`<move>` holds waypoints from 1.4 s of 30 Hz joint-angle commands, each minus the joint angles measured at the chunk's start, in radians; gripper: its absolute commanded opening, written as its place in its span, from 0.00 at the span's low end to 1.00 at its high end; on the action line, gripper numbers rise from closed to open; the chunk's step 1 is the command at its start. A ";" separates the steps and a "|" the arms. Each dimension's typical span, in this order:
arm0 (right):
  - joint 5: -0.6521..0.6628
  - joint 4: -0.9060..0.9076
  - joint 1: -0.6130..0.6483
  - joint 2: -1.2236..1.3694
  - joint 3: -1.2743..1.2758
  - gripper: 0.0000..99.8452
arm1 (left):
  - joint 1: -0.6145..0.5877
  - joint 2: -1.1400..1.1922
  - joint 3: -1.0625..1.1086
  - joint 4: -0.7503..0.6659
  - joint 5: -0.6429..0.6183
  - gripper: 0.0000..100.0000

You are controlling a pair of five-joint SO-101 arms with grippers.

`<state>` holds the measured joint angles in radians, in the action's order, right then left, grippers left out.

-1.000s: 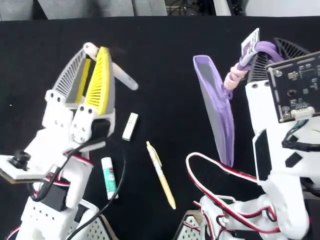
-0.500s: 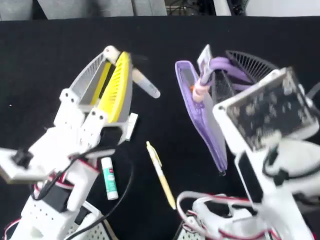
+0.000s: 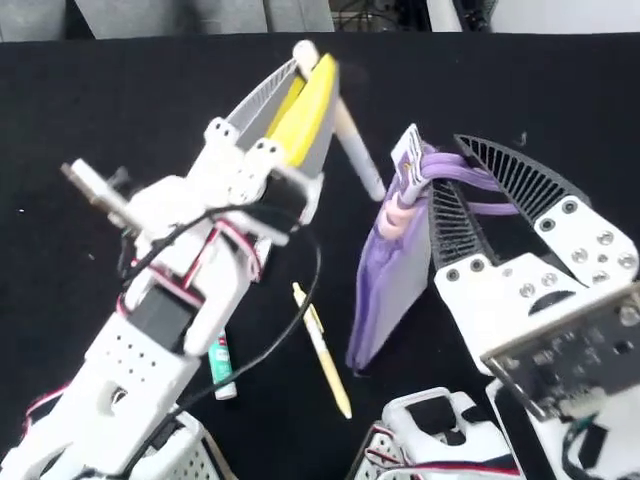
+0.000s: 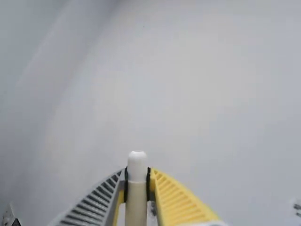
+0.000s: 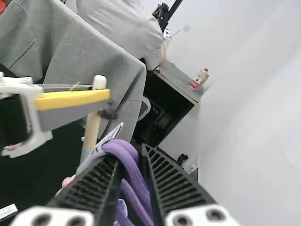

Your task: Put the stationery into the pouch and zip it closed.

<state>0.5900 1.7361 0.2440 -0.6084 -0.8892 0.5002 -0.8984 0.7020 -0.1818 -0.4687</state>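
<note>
Here the marker sits pinched between the left jaws.

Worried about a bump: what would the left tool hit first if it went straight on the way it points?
Likely nothing near: the left tool, shut on the marker, points over the table's far edge toward a bare wall. Depth is hard to judge.

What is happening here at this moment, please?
The left claw grips a white marker, raised above the black table. The marker's lower end is close to the top of the purple pouch; I cannot tell if it is inside. The right claw holds the pouch up by its strap. A yellow pen and a glue stick lie on the table, not yet packed.
</note>
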 commanded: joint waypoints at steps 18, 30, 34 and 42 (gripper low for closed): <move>0.026 0.028 0.012 -0.002 0.005 0.01 | 0.015 -0.031 -0.120 0.006 -0.060 0.03; 0.028 0.028 0.011 -0.008 0.004 0.01 | 0.038 -0.032 0.058 0.000 -0.057 0.03; 0.028 0.028 0.009 -0.008 0.004 0.01 | 0.036 -0.032 0.128 0.000 -0.057 0.03; 0.051 0.026 -0.094 -0.010 0.004 0.01 | 0.035 -0.044 0.225 -0.002 0.095 0.03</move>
<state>0.6084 1.7361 0.2209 -0.6114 -0.8892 0.5309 -0.9137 0.9214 -0.1818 -0.4902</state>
